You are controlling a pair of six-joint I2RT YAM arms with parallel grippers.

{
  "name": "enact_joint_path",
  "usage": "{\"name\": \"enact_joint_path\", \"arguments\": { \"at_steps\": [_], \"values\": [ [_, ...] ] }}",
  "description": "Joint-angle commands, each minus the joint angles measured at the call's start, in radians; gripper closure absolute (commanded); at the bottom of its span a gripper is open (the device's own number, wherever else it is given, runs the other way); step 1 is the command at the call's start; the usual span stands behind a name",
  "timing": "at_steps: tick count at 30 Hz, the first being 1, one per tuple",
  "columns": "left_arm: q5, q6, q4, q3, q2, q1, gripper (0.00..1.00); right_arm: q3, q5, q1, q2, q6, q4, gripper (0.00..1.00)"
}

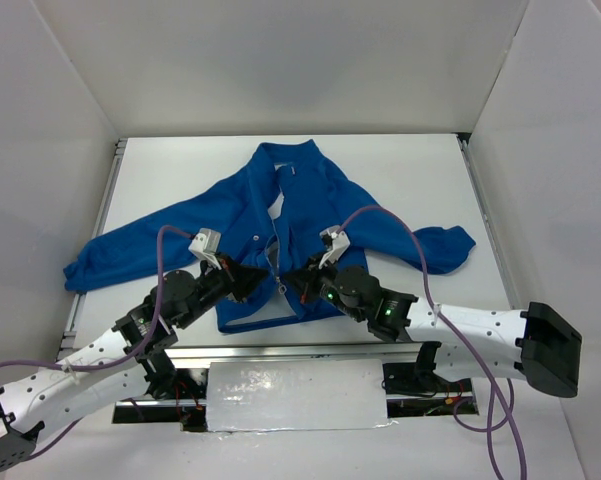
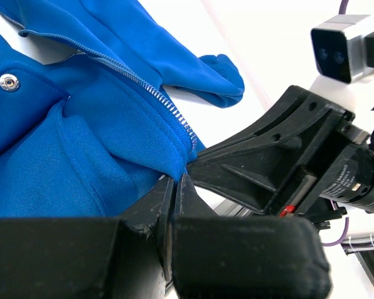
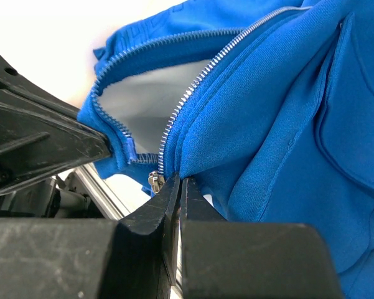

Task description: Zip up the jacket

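Note:
The blue jacket [image 1: 310,200] lies flat on the white table, collar far, hem toward the arms, its front open along the silver zipper [image 1: 276,245]. My left gripper [image 1: 261,284] is shut on the hem corner left of the zipper's bottom, the fabric [image 2: 81,156] pinched at the left gripper's tips [image 2: 176,180]. My right gripper [image 1: 294,281] is shut on the opposite hem edge [image 3: 286,124], its tips [image 3: 178,182] just beside the metal slider [image 3: 154,182]. Both rows of teeth [image 3: 193,81] run apart above the slider. The two grippers nearly touch.
White walls enclose the table on three sides. A metal rail [image 1: 280,350] runs along the near edge, with a foil-covered plate [image 1: 295,395] below it. Purple cables [image 1: 400,225] arc over the jacket. The sleeves [image 1: 110,260] spread left and right.

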Motion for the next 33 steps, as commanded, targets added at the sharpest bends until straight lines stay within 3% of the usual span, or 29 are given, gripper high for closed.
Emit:
{"name": "enact_joint_path", "arguments": {
  "at_steps": [1,33],
  "values": [
    [0.016,-0.007,0.066,-0.006,-0.003,0.005,1.0,0.046,-0.008,0.008,0.006,0.003,-0.006,1.0],
    [0.083,0.002,0.098,-0.03,0.042,0.008,1.0,0.097,0.049,0.008,0.01,0.019,-0.065,1.0]
  ]
}}
